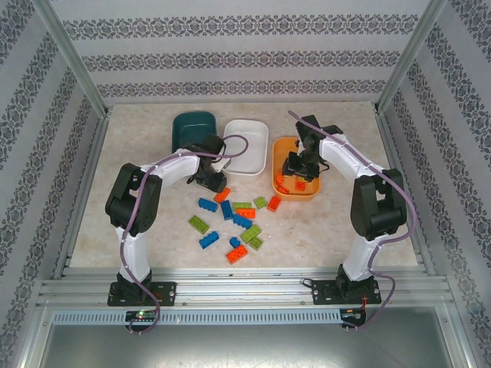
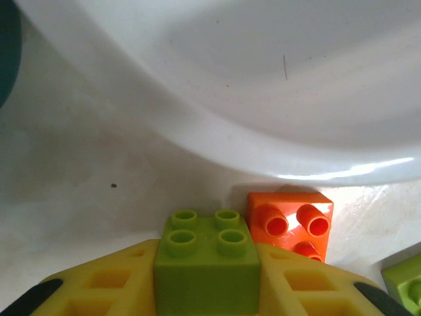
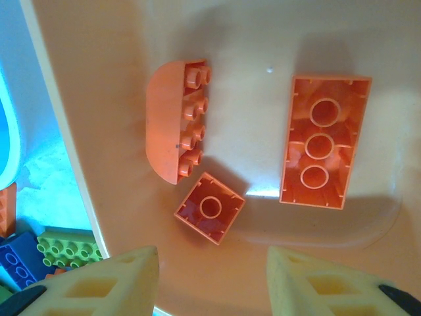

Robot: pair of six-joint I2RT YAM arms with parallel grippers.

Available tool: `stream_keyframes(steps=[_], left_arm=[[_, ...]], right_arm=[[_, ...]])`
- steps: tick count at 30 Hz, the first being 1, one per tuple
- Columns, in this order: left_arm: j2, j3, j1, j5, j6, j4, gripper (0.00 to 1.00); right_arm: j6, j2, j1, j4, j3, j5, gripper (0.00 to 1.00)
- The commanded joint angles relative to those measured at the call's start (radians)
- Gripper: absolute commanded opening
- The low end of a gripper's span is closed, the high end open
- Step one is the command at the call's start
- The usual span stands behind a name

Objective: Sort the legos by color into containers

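Left wrist: left claw [image 2: 206,258] grips lime brick [image 2: 205,276] (base cut off).

Your left arm [image 1: 153,172] rises from lower left, elbow bent, forearm reaching right toward mid-frame. Left gripper [image 1: 209,180] points down, its yellow fingers [image 2: 112,283] clamped on a lime green brick [image 2: 205,273]. Your right arm [image 1: 349,161] rises from lower right and folds leftward. Right gripper [image 1: 294,167] points down, fingers [image 3: 112,283] parted.

Dark teal tub [image 1: 192,126], white tub [image 1: 257,130], orange tub [image 1: 301,195]; legos [image 1: 207,205] orange, blue, lime; walls [image 1: 230,57] floral-striped.
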Motion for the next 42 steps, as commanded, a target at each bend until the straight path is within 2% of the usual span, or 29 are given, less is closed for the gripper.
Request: stream_keyframes(steps=[1,10,13,17,21,25,28,36,42], left_arm=[[-0.034,0.016,-0.006,-0.02,-0.003,-0.06,0.35],[-0.237,-0.032,0.005,-0.085,-0.069,-0.139,0.34],[-0.301,0.018,0.023,-0.142,-0.077,-0.196,0.34],[-0.303,0.134,0.079,-0.188,-0.082,-0.257,0.33],[-0.217,0.26,0.156,-0.2,-0.113,-0.299,0.33],[-0.076,0.39,0.197,-0.221,-0.144,-0.324,0.31],[0.031,0.472,0.224,-0.209,-0.17,-0.343,0.31],[0.22,0.626,0.233,-0.172,-0.179,-0.361,0.31],[0.271,0.638,0.235,-0.098,-0.162,-0.335,0.31]], right_arm=[[0.017,0.007,0.009,-0.01,0.011,-0.008,0.47],[0.011,0.008,0.023,0.011,0.005,-0.026,0.46],[-0.016,-0.013,0.037,-0.005,-0.01,-0.028,0.46],[-0.047,-0.073,0.072,-0.01,-0.052,-0.05,0.47],[-0.142,-0.125,0.173,-0.002,-0.086,-0.078,0.49],[-0.274,-0.132,0.305,-0.007,-0.093,0.003,0.52],[-0.317,-0.105,0.363,-0.006,-0.085,0.031,0.53],[-0.366,0.003,0.418,-0.001,-0.045,0.134,0.56],[-0.364,0.065,0.418,0.014,-0.021,0.126,0.58]])
